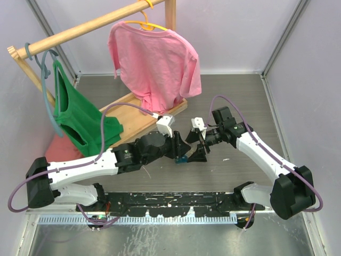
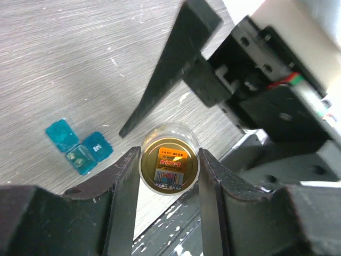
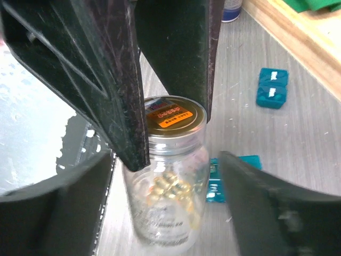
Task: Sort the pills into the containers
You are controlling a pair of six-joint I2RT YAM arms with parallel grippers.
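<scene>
Desk [image 1: 240, 96] first: a wooden garment rack [image 1: 90, 24] with a pink T-shirt [image 1: 154, 58] and a green top [image 1: 74, 114] stood at the back, out of play. Both claws were nose to nose mid-desk on the pill jar [image 3: 165, 181].

Right claw [image 3: 166, 160] straddled the glass body, opening to let go of it. Slivers of gap showed each side, so it was no longer clamped.

Left claw [image 2: 169, 154] sat over the top, fingers [image 2: 125, 186] pressed on both sides of the gold lid [image 2: 169, 169]. It was gripping it, taking the jar over from the right claw.

Closed teal container [image 3: 272, 88] lay well apart, toward the rack. Open teal container [image 2: 80, 149] lay just beside the jar, ready to receive.

Yellow capsules [image 3: 170, 194] sat inside the jar. Sorting hadn't really begun, I'd judge.
</scene>
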